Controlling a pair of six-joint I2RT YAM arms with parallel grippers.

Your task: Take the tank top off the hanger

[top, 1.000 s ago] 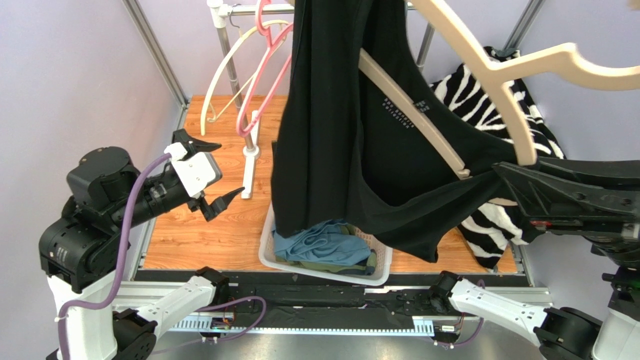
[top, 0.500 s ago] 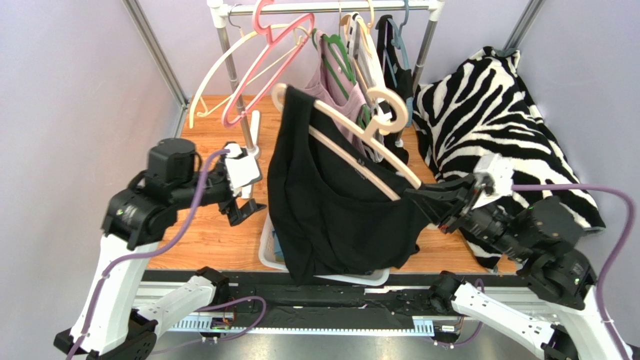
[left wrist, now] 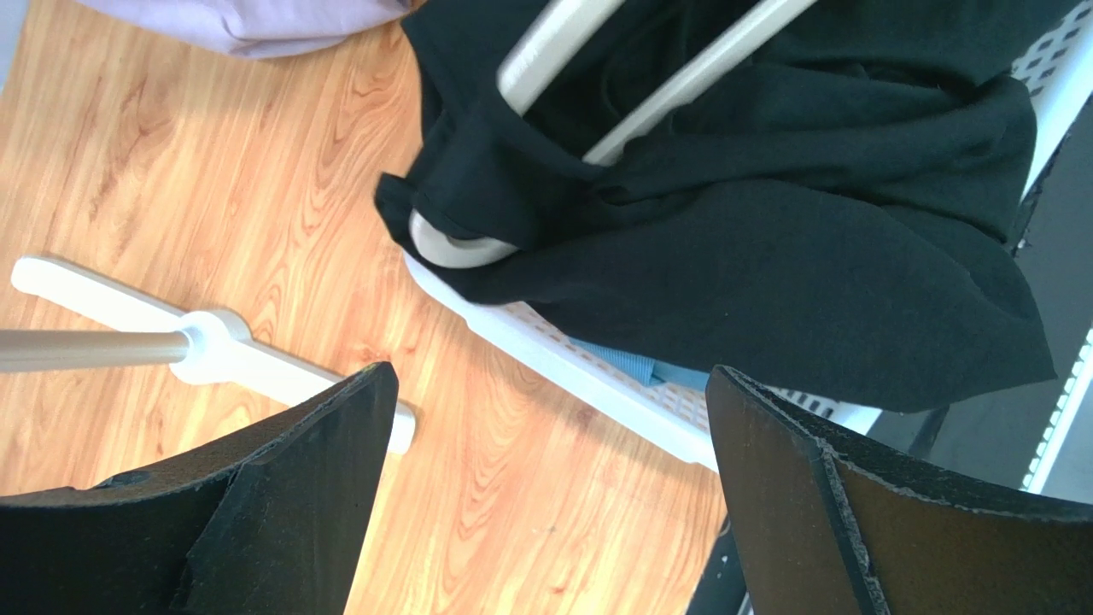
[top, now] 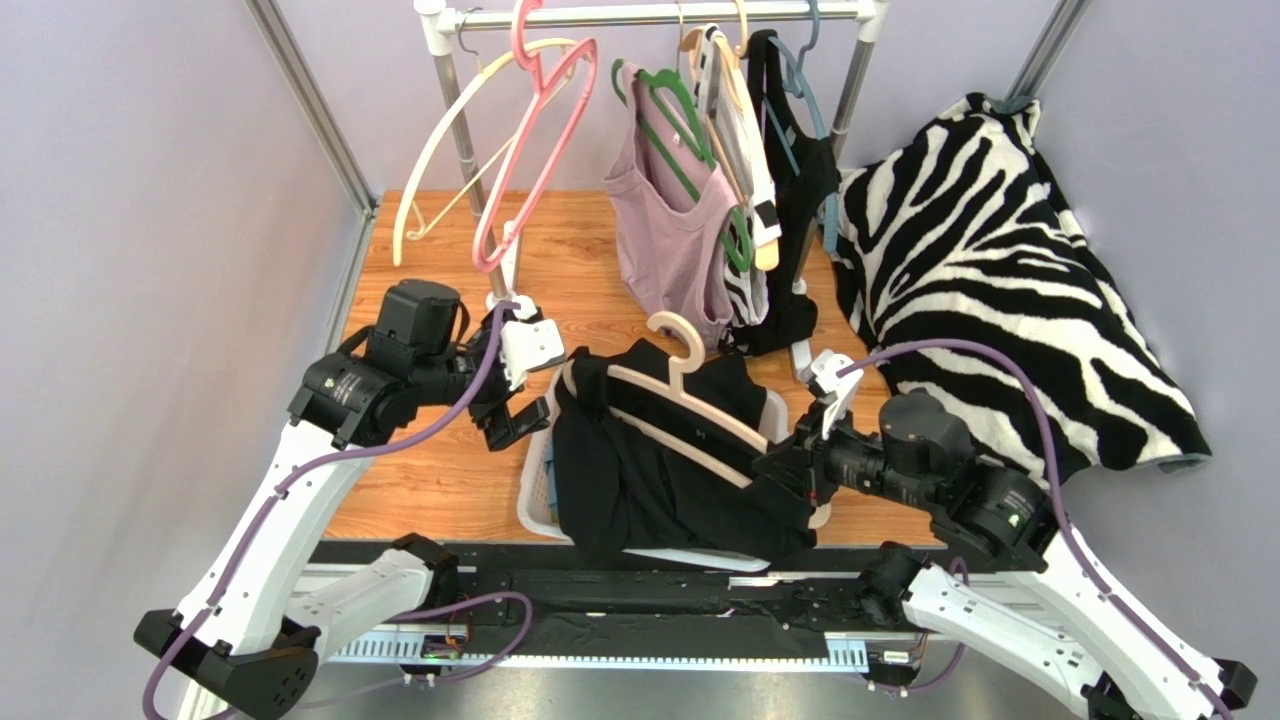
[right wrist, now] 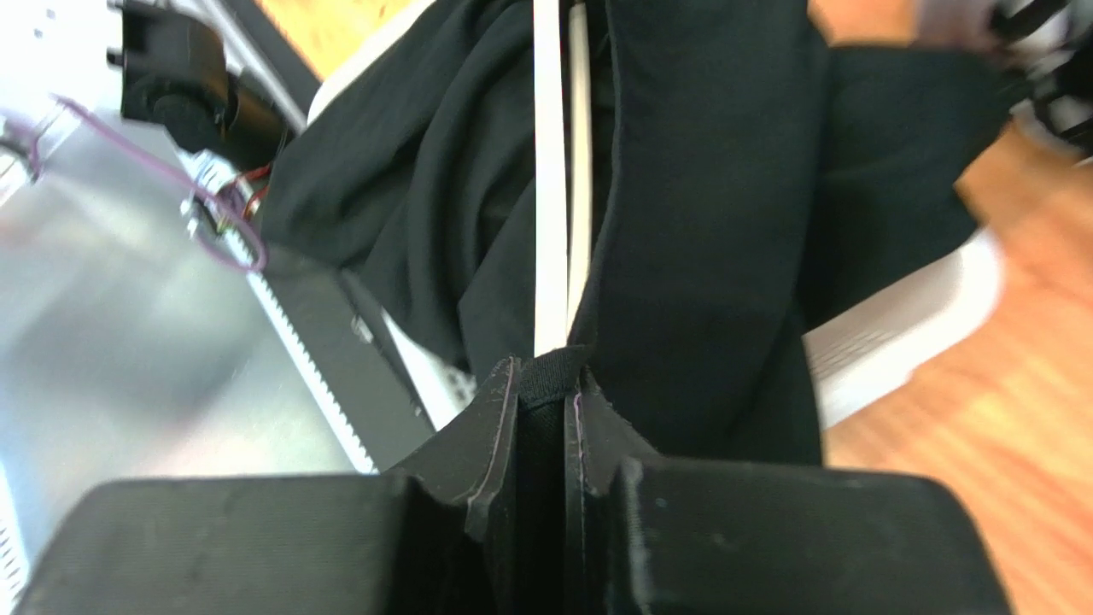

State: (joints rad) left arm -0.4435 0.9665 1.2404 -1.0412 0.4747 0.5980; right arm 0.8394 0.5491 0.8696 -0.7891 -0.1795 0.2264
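Black tank top (top: pixel 646 488) is slumped over the white basket (top: pixel 529 507) with the cream hanger (top: pixel 694 410) inside it, all running straight out ahead of the right gripper (right wrist: pixel 549 382). Its jaws are pinched on a fold of the top by the hanger's end. Left gripper (left wrist: pixel 545 385) is spread wide, and the hanger's other shoulder sits just beyond its tips, not touching.

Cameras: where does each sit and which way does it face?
Top external: above and behind the robot, looking down on both arms, rack and basket.
Left wrist: looks down through the open left pincer at the tank top over the basket.
Right wrist: looks along the shut right pincer clamping the tank top.
All share the hanger.
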